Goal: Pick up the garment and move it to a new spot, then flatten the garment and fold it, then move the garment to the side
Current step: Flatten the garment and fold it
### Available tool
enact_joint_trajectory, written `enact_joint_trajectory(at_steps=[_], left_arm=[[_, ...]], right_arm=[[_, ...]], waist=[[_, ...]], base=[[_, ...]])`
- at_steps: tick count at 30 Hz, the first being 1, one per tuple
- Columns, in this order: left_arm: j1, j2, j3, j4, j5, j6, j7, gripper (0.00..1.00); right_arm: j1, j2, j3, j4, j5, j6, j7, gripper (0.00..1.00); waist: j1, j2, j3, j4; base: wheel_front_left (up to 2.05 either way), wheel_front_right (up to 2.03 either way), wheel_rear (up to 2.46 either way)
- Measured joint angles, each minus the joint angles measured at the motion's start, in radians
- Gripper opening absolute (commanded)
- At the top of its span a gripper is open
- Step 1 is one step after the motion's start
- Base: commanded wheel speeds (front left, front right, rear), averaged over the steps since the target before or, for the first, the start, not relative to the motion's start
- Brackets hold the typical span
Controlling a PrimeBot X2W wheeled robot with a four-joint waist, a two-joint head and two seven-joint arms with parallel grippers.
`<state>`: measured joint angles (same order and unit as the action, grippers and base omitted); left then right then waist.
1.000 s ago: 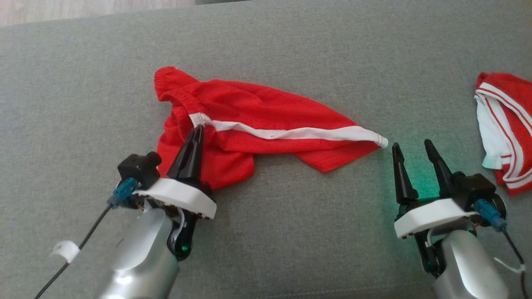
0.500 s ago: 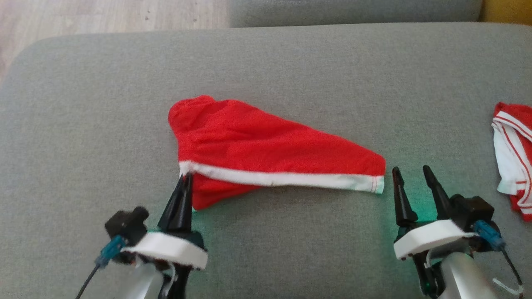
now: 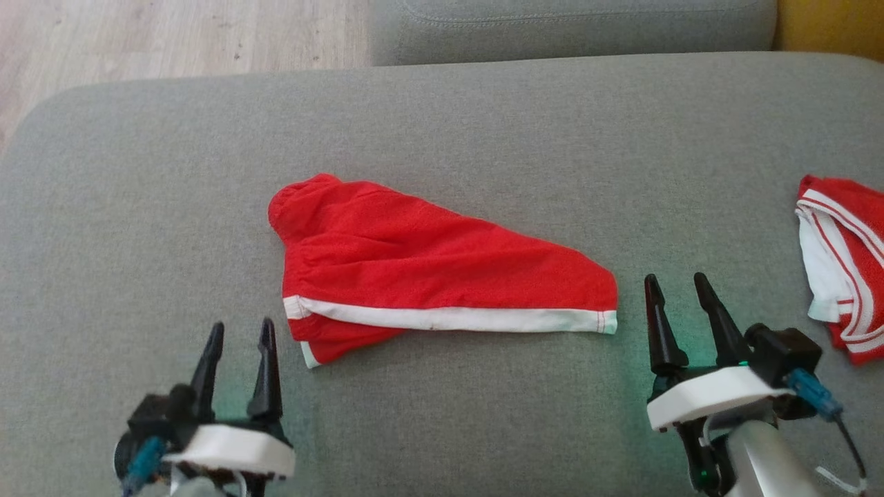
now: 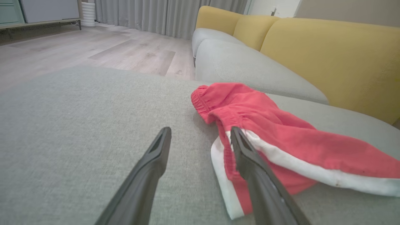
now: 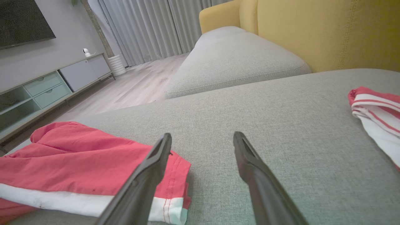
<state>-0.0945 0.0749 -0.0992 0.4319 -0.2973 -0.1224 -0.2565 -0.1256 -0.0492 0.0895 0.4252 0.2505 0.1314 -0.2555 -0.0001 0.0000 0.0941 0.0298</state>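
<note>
The garment (image 3: 442, 276) is red with an elastic band and a white side stripe. It lies folded in a long wedge on the grey sofa cushion (image 3: 483, 124), with the white stripe along its near edge. My left gripper (image 3: 242, 326) stands open just left of the garment's near left corner, holding nothing. In the left wrist view the garment (image 4: 281, 137) lies beside and behind the right finger of this gripper (image 4: 200, 129). My right gripper (image 3: 675, 279) is open and empty just right of the garment's right end. The right wrist view has the garment (image 5: 78, 162) left of this gripper (image 5: 202, 135).
Another red and white piece of clothing with stripe trim (image 3: 839, 269) lies bunched at the cushion's right edge, also seen as the striped piece (image 5: 375, 109). A second grey cushion (image 3: 573, 27) and yellow backrest (image 4: 328, 53) lie beyond. Wooden floor (image 3: 173, 34) shows past the far left corner.
My left gripper has opened, let go of the garment's white-striped corner and drawn back to the left. The garment now lies flat. The head camera has shifted, so the whole scene sits lower.
</note>
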Motion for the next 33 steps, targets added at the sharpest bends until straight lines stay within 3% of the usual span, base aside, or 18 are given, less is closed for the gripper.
enact_joint_trajectory(at_steps=[13, 22, 33], left_arm=[[0.022, -0.026, 0.038, -0.026, 0.062, -0.002, 0.000, 1.00], [0.022, -0.026, 0.014, -0.021, 0.040, -0.010, 0.000, 1.00], [0.020, -0.027, -0.009, -0.017, 0.031, -0.010, 0.000, 1.00]], right_arm=[[0.013, 0.000, 0.021, 0.018, 0.006, 0.000, 0.000, 1.00], [-0.029, 0.000, 0.085, 0.242, 0.002, 0.000, 0.000, 1.00], [-0.139, 0.000, 0.100, 0.396, 0.049, 0.000, -0.008, 1.00]], waist=[[0.0001, 0.0000, 0.007, 0.018], [0.0001, 0.0000, 0.017, 0.035], [0.0000, 0.0000, 0.035, 0.083]], base=[[0.00, 0.00, 0.00], [0.00, 0.00, 0.00], [0.00, 0.00, 0.00]])
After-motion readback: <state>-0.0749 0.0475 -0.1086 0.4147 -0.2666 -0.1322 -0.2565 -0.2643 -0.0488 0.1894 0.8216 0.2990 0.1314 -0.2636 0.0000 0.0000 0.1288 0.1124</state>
